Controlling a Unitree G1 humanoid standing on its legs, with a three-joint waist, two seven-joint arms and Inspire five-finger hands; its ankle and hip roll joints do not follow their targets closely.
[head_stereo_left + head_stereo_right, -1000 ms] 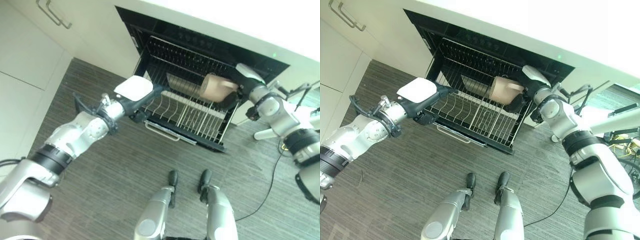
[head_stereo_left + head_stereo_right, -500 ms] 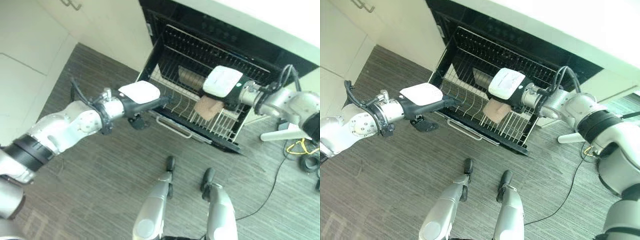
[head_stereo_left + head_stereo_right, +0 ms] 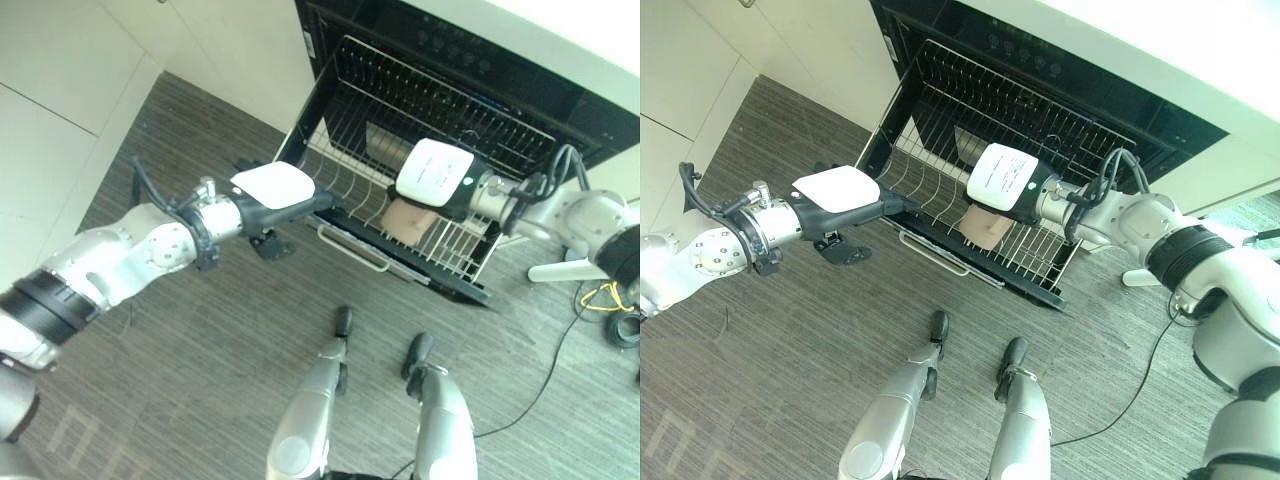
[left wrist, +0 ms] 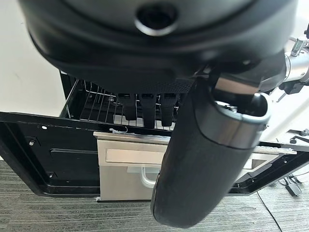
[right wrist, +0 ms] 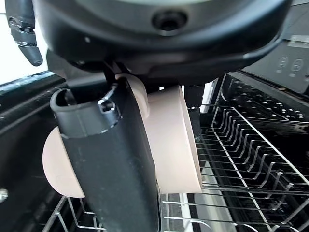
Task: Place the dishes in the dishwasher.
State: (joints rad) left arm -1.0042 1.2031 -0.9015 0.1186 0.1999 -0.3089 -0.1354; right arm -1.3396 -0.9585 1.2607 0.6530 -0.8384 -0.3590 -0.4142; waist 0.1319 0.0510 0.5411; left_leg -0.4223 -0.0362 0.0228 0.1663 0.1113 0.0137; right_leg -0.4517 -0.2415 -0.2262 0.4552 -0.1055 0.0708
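Right robot hand (image 5: 120, 159) clamped on beige cup (image 5: 169, 140) above pulled-out rack (image 3: 1035, 265), left robot hand (image 3: 275, 190) fingers straight beside rack's front edge (image 3: 350, 245), bare floor (image 3: 200, 360) below.

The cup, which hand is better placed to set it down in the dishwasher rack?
The right. The right hand already holds the beige cup, thumb across it, directly over the pulled-out wire rack. The left hand holds nothing and sits by the rack's front left corner.
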